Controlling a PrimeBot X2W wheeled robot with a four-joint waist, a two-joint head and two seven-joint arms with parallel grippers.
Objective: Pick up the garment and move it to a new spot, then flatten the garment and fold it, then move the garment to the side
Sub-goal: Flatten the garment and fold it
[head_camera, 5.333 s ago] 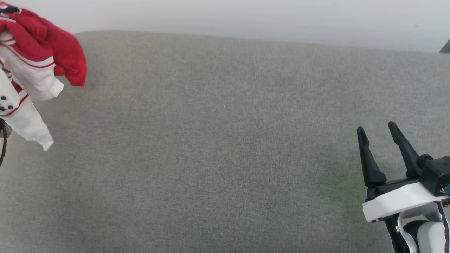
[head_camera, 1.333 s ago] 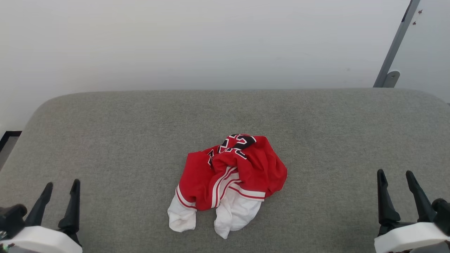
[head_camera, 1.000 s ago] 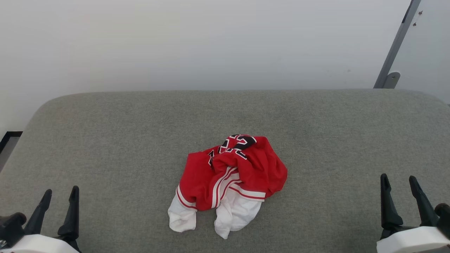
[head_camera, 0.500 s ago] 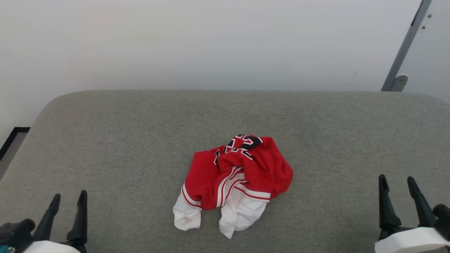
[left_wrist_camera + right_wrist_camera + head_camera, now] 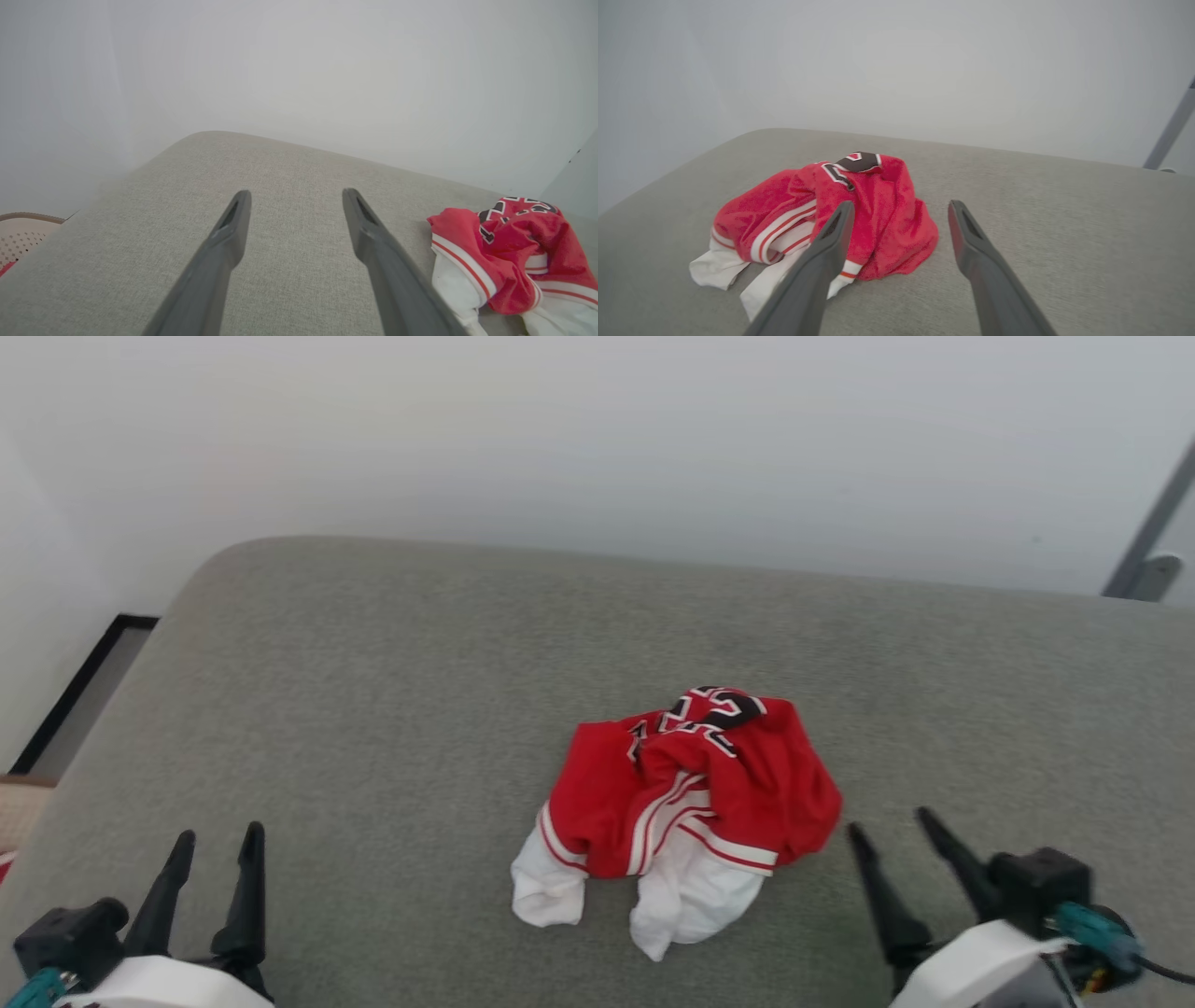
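At the near left, the left gripper (image 5: 217, 838) hangs over the grey padded desk (image 5: 373, 709) with its fingers apart and nothing between them, well apart from the shirt. The shirt (image 5: 695, 798) lies in a crumpled heap near the middle of the desk, red body on top, white sleeves spilling toward the near edge, black print at its far side. Just right of it, the right gripper (image 5: 889, 823) is also spread and empty, close to the red hem. The heap is layered, so a pinch there could catch several folds at once, or only a sleeve, and the shirt would lift bunched. Coming in too low might just shove the pile leftward.
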